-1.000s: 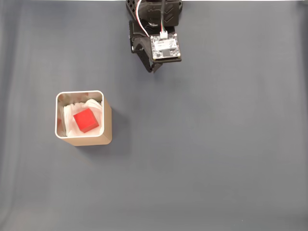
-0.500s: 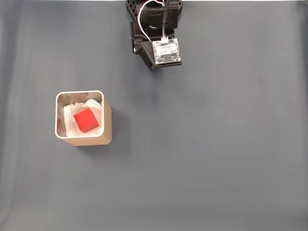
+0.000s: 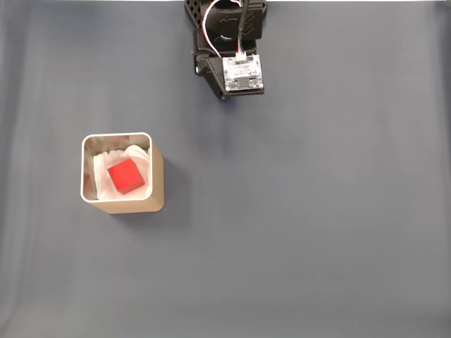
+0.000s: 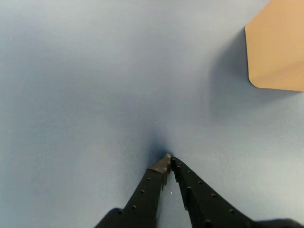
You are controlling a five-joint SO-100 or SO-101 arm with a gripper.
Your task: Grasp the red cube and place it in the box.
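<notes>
The red cube (image 3: 126, 176) lies inside the box (image 3: 156, 184), on its crumpled white lining, at the left of the fixed view. The tan side of the box (image 4: 278, 47) fills the upper right corner of the wrist view. My gripper (image 3: 224, 96) is tucked back near the arm's base at the top centre of the fixed view, far from the box. In the wrist view the gripper (image 4: 168, 158) reaches up from the bottom edge, its black fingers meeting at the tips with nothing between them, just over the cloth.
A plain dark grey cloth (image 3: 296, 225) covers the whole table. The arm's base (image 3: 225, 17) and a small circuit board with wires (image 3: 243, 73) sit at the top centre. Wide free room lies right of the box and below it.
The arm has pulled back a little toward its base at the top; the fingers that stuck out below the board are now mostly hidden. Cube and box have not moved.
</notes>
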